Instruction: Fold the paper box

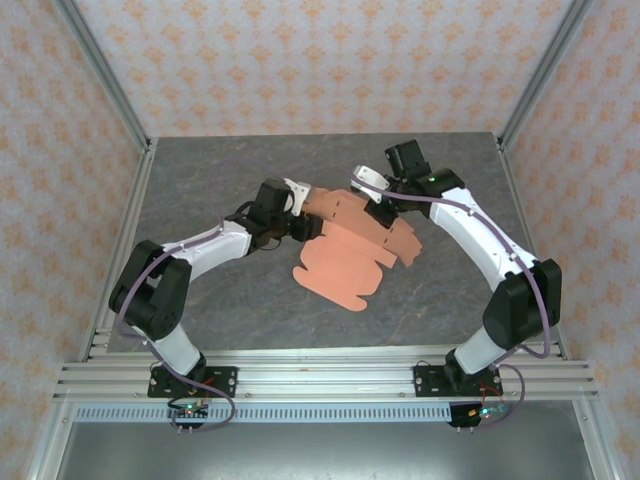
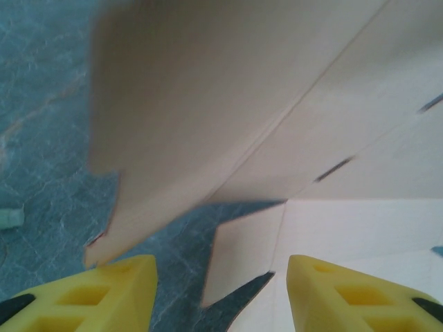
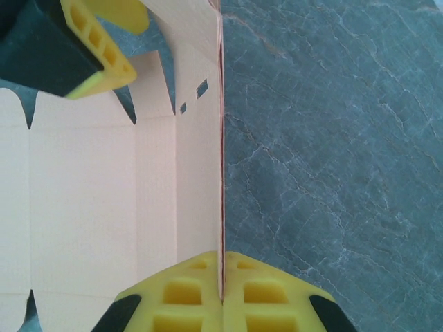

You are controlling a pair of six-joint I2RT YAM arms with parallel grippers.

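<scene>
Box: a salmon-orange die-cut card sheet (image 1: 345, 255) with tabs and slots, at the middle of the table (image 1: 200, 180), between the two grippers.
Box, lie: its near part rests flat on the table, and its far part is raised toward the grippers. From above it reads as folded panels, not one flat sheet.
Left gripper: (image 1: 297, 208) is at the box's far left edge, its arm reaching in from the left.
Left gripper, state: released. In its wrist view the two yellow fingers (image 2: 118, 290) stand well apart at the bottom of the picture, and neither one pinches the card.
Left wrist view: a large blurred panel of the box tilts up ahead of the fingers. A pointed flap lies in the gap between them and pale card lies under the right-hand finger. Dashed slots mark the crease on the right.
Right gripper: (image 1: 378, 215) is at the box's far right side, its arm coming in from the right.
Right gripper, state: clenched on the box. In its wrist view the yellow pads (image 3: 187, 297) press together on a thin upright wall of card that runs straight up the middle of the picture.
Right wrist view: the box's inner face spreads flat to the left of that wall, with crease lines and two small slots. A yellow finger of the left gripper shows at the upper left, above the card. Bare grey table lies to the right.
Table: grey with marble veins, set inside a metal frame with patterned walls behind.
</scene>
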